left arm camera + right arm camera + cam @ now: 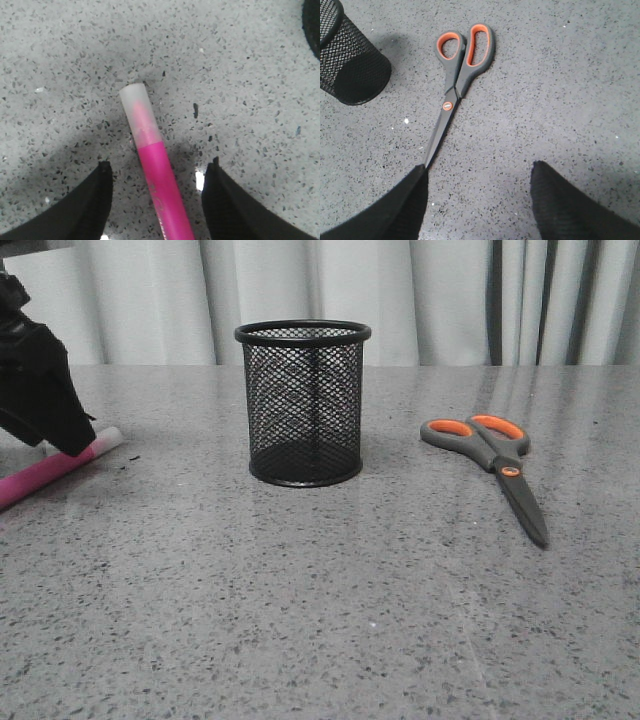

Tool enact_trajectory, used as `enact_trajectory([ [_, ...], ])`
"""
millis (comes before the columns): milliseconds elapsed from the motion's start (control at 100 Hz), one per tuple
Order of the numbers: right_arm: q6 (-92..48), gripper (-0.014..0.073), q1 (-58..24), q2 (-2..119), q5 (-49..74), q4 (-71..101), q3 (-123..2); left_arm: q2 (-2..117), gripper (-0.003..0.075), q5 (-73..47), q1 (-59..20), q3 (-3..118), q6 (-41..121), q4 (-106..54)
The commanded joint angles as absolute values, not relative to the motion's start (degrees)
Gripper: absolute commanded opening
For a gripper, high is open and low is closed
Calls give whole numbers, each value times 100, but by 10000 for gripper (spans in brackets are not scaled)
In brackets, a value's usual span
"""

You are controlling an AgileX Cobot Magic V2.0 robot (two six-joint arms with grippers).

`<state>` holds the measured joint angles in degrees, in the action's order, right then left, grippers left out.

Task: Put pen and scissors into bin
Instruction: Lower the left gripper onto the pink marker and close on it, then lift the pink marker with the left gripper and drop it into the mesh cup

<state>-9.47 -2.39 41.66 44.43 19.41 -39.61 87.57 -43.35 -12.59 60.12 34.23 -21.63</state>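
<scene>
The pink pen [45,475] with a whitish cap lies flat on the table at the far left. My left gripper [158,167] is open and low over it, one finger on each side of the barrel [162,180], not touching. The black mesh bin [303,403] stands upright and empty at the table's middle. The scissors [495,465] lie closed on the right, handles toward the back. My right gripper [479,170] is open and empty above the table; the scissors' blade tip [427,160] is well below its fingers. The right arm is out of the front view.
The table [330,620] is grey speckled stone. Pale curtains [430,300] hang behind its far edge. The bin's base shows in the right wrist view [352,65], and its edge in the left wrist view [312,25].
</scene>
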Motion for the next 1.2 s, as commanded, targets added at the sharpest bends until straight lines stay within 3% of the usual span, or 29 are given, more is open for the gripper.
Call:
enact_trajectory([
  [0,-1006,405,-189,4191,4063,2056,-4173,8695,358,-4128,-1309,6195,3437,-2269],
  [440,-1006,405,-189,4191,4063,2056,-4173,8805,345,-4214,-1309,6195,3437,-2283],
  [560,-1006,405,-189,4191,4063,2056,-4173,8805,227,-4332,-1309,6195,3437,-2283],
  [710,-1006,405,-189,4191,4063,2056,-4173,8805,-22,-4568,-1309,6195,3437,-2283],
  [1000,-1006,405,-189,4191,4063,2056,-4173,8360,-20,-4572,-1320,6435,3447,-2323],
  [1190,-1006,405,-189,4191,4063,2056,-4173,7557,-20,-3876,-1710,6840,3571,-2711],
])
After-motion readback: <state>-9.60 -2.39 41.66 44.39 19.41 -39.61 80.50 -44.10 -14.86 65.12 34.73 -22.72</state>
